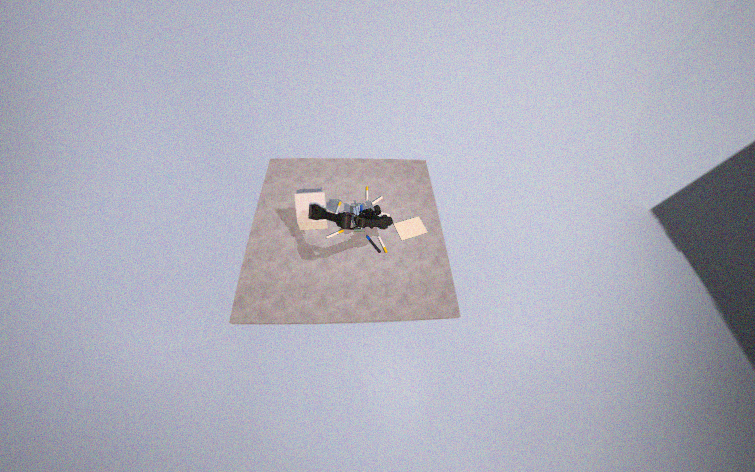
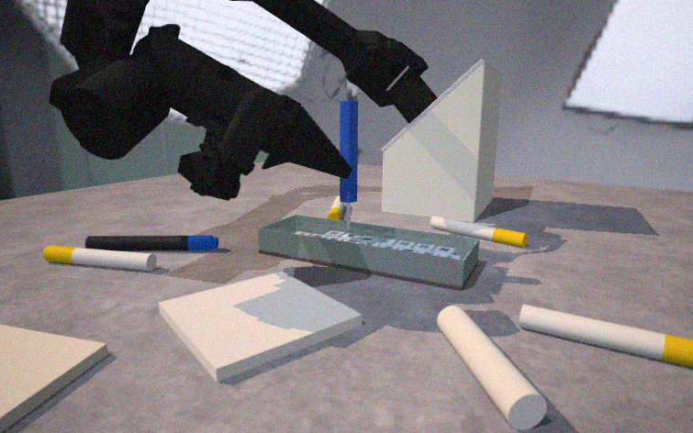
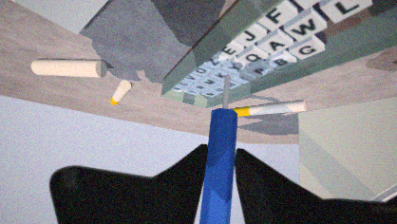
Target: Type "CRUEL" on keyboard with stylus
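1 blue stylus (image 2: 348, 150) clamped upright in jaws; 1 keyboard (image 2: 368, 249); 2 pads; 6 markers on worktop (image 2: 607, 258).

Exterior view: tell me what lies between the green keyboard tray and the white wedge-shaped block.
A white marker with a yellow cap lies on the desk between the keyboard tray and wedge block.

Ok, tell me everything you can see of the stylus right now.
The stylus is a smooth blue cylinder, plastic by the look, ending in a thin grey metal-looking tip. It stands nearly upright, clamped between the black fingers of the gripper around mid-barrel. The tip points down onto the key field of the green keyboard, near its left end in the exterior view; which key it meets, and whether it presses, cannot be made out.
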Robot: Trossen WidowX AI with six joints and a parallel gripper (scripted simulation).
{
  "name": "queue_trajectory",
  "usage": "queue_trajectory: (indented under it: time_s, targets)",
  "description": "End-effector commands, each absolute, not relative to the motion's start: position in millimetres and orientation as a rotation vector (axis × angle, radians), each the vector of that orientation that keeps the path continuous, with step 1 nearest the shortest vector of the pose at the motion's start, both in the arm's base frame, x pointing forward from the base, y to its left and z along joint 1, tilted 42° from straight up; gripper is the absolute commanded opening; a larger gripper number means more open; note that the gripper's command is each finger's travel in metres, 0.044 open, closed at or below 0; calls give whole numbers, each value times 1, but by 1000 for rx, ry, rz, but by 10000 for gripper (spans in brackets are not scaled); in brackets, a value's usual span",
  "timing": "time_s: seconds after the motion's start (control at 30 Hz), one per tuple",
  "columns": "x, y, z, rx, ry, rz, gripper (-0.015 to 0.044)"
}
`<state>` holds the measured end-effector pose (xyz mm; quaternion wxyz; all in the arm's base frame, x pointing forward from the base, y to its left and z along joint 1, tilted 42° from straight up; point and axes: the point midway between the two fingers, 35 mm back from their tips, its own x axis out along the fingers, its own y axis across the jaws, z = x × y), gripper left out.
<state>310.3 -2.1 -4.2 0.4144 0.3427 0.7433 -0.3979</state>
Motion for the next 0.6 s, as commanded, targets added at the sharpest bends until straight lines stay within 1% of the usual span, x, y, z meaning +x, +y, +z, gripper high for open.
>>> queue_trajectory:
  time_s: [0.0, 0.33, 0.43, 0.57]
  targets:
    - [311, -3, -6, 854, 1869, -995, 0]
    - [311, -3, -6, 854, 1869, -995, 0]
    - [312, -4, -6, 854, 1869, -995, 79]
    - [313, -5, -7, 854, 1869, -995, 81]
